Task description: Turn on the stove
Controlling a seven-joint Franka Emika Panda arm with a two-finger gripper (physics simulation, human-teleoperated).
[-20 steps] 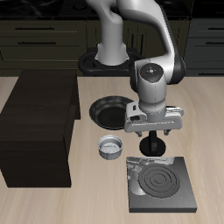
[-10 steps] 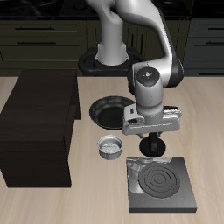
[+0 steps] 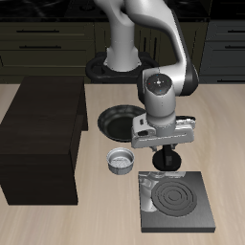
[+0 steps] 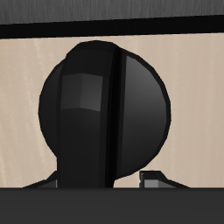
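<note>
The stove (image 3: 177,203) is a flat square dark grey plate with darker concentric rings, lying near the table's front edge. I can make out its round black knob just under the gripper in the exterior view. My gripper (image 3: 167,165) hangs low over the stove's back edge and points down. In the wrist view two pale fingertips (image 4: 154,178) show apart with the knob's dark bar between them, so the gripper is open. A large round black shape with a dark bar across it (image 4: 103,105) fills the wrist view; it is the stove's knob. The stove's coil does not show there.
The round black frying pan (image 3: 117,122) lies just behind the gripper. A small grey bowl (image 3: 121,161) stands beside the stove. A large dark wooden cabinet box (image 3: 38,139) stands at the table's side beyond the bowl.
The arm has shifted slightly toward the bowl's side and a little lower over the stove's back edge. Nothing on the table has moved.
</note>
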